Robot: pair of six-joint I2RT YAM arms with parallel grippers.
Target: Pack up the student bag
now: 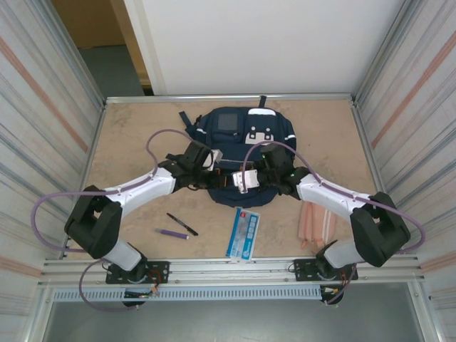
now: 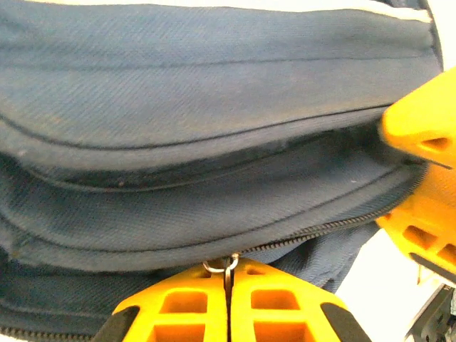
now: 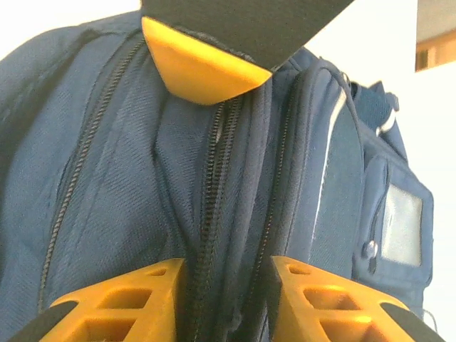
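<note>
- Two tools meet at the near edge of the bag. The left tool is clamped tight on the zip pull, whose metal ring shows between its tips.
- The right tool stands partly spread, one finger on each side of a zip seam. Fabric fills the gap, and I cannot tell whether it presses on the cloth.
- Seen from the left wrist, the right tool sits near the pull, off to the right along the same seam.
- The zip runs from the pull up and right toward the right tool. Its long axis follows the bag's near edge, left to right across the counter.
- The bag lies flat mid-counter, toward the far edge, front patch up and opening toward the arms.
- The left arm holds the pull, so the next move is probably its own. The pull would have to slide along the seam toward the right tool, which must brace the cloth or get clear.
- Along the near edge lie a pen, a marker and a packet, with a pink case toward the near right corner.
</note>
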